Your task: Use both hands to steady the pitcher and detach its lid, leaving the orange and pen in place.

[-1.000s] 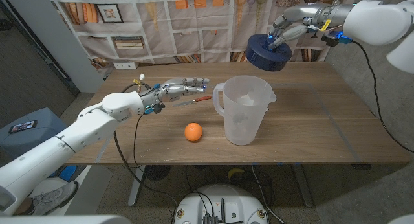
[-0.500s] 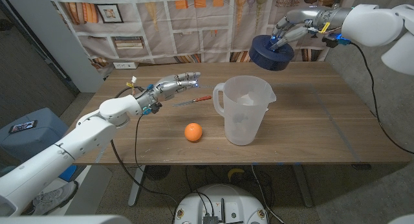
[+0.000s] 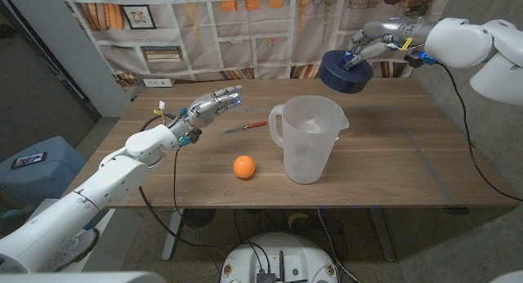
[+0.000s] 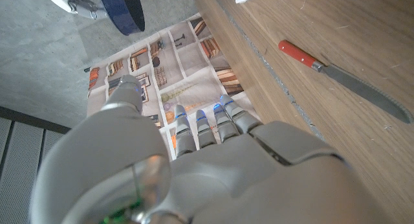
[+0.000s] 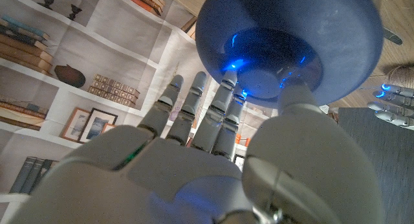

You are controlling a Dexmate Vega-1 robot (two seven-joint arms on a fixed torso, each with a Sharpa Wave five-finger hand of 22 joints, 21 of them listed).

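Clear plastic pitcher (image 3: 306, 139) upright mid-table, lidless; dark blue lid (image 3: 346, 70) held aloft in right hand (image 3: 365, 47) above the table's far edge, well apart from the pitcher. Orange (image 3: 243, 166) just left of the pitcher, open tabletop (image 3: 392, 152) to its right. Red-handled knife (image 3: 245, 126) lying behind; left hand (image 3: 211, 105) raised near it, fingers apart, holding nothing.

A wooden counter (image 3: 384, 164) stands before a backdrop (image 3: 204, 29) printed with bookshelves — a white power outlet strip (image 3: 158, 83) sits at its foot. A blue bin (image 3: 33, 172) holding a dark phone-like item (image 3: 29, 160) stands on the floor beside the counter.
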